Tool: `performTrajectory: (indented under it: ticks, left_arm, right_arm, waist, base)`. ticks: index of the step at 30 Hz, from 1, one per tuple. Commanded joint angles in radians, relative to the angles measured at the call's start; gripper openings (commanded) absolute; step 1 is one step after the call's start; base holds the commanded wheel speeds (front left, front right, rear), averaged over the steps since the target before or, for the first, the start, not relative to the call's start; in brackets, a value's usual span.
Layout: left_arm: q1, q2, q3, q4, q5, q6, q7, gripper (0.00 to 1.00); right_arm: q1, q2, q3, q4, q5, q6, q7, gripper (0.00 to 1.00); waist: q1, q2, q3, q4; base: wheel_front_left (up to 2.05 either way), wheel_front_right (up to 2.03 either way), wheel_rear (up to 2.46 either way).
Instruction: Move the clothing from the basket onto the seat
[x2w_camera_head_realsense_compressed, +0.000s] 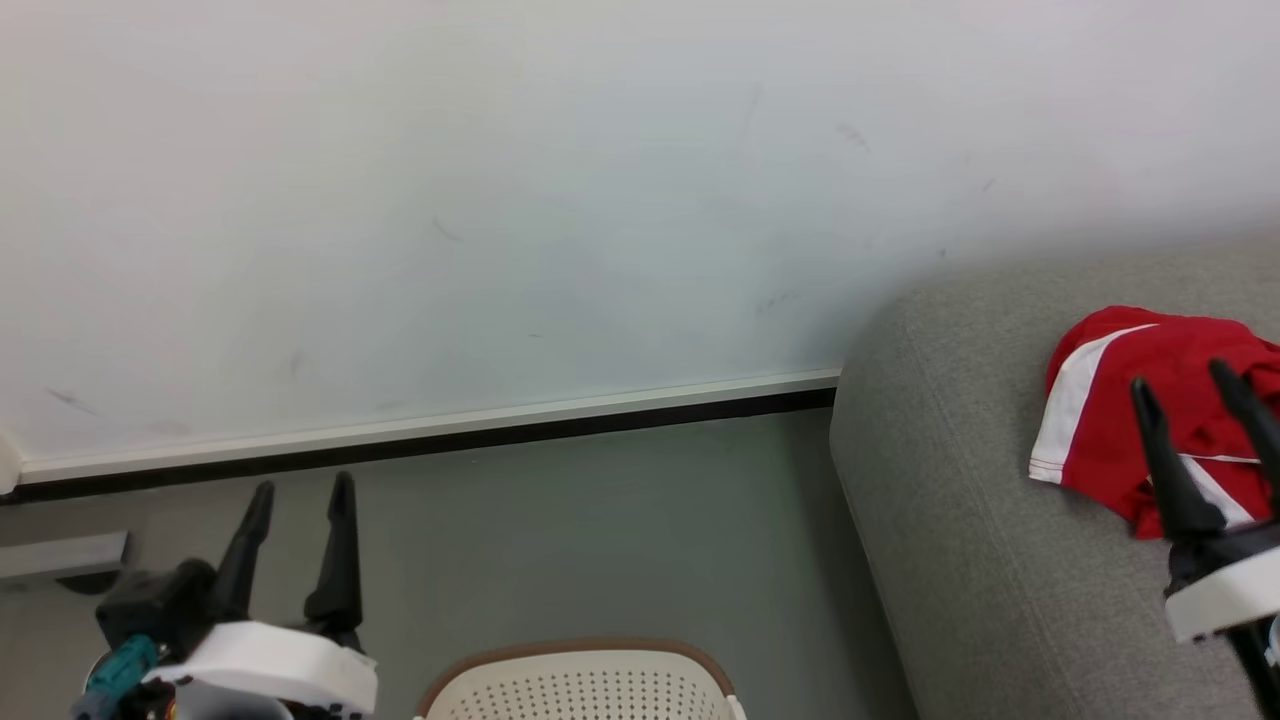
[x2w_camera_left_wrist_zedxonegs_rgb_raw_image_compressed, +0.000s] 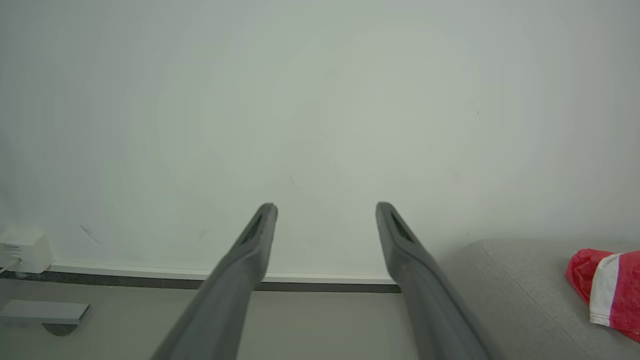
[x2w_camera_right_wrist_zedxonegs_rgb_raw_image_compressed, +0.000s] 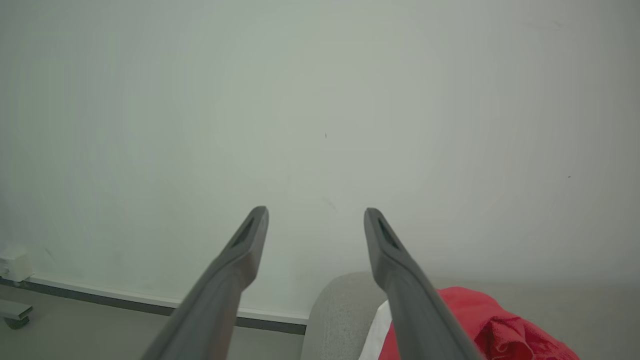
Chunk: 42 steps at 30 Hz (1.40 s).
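A red garment with white stripes, the clothing (x2w_camera_head_realsense_compressed: 1150, 410), lies crumpled on the grey seat (x2w_camera_head_realsense_compressed: 960, 480) at the right; it also shows as clothing (x2w_camera_left_wrist_zedxonegs_rgb_raw_image_compressed: 607, 290) and clothing (x2w_camera_right_wrist_zedxonegs_rgb_raw_image_compressed: 495, 325) on the seat (x2w_camera_left_wrist_zedxonegs_rgb_raw_image_compressed: 515, 295) and the seat (x2w_camera_right_wrist_zedxonegs_rgb_raw_image_compressed: 340, 310). The cream basket (x2w_camera_head_realsense_compressed: 580, 685) with its brown rim pokes up at the bottom centre; its inside is hidden. My right gripper (x2w_camera_head_realsense_compressed: 1185, 380) hovers open just in front of the garment, nothing between its fingers. Over the floor at the lower left, my left gripper (x2w_camera_head_realsense_compressed: 300, 490) stands open and empty, well left of the basket.
A white wall (x2w_camera_head_realsense_compressed: 500, 200) with a pale skirting board (x2w_camera_head_realsense_compressed: 450, 425) runs behind grey floor (x2w_camera_head_realsense_compressed: 600, 520). A small white box (x2w_camera_left_wrist_zedxonegs_rgb_raw_image_compressed: 25, 247) sits at the wall's foot, and a grey low bracket (x2w_camera_head_realsense_compressed: 60, 555) lies on the floor at far left.
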Motion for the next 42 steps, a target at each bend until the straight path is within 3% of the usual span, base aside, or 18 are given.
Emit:
performTrajectory:
  ticks: [1,10,16,29,42]
  left_arm:
    - [0.038,-0.021,0.034,-0.001,0.040,-0.003,-0.001,1.00]
    - [0.125,-0.129,0.148,0.051,0.182,-0.059,-0.001,1.00]
    - [0.158,-0.193,0.210,0.086,0.270,-0.111,-0.001,1.00]
    - [0.167,-0.273,0.301,0.129,0.377,-0.189,-0.001,1.00]
    - [0.157,-0.314,0.361,0.155,0.428,-0.239,-0.001,1.00]
  right_arm:
    - [0.066,0.043,-0.042,-0.013,-0.046,-0.003,-0.013,1.00]
    - [0.287,0.239,-0.161,-0.107,-0.147,-0.003,-0.025,1.00]
    - [0.347,0.296,-0.152,-0.128,-0.209,-0.002,-0.025,1.00]
    - [0.323,0.326,-0.145,-0.122,-0.240,-0.003,-0.025,1.00]
    - [0.319,0.322,-0.137,-0.118,-0.232,-0.003,-0.025,1.00]
  waist:
    - [0.0002,0.0000,0.002,0.008]
    - [0.0002,0.0000,0.005,0.036]
    - [0.0002,0.0000,0.007,0.029]
    - [0.0002,0.0000,-0.002,0.017]
    - [0.0002,0.0000,-0.006,0.014]
  base:
    - [0.00,0.00,0.00]
    - [0.00,0.00,0.00]
    - [0.00,0.00,0.00]
    - [0.00,0.00,0.00]
    - [0.00,0.00,0.00]
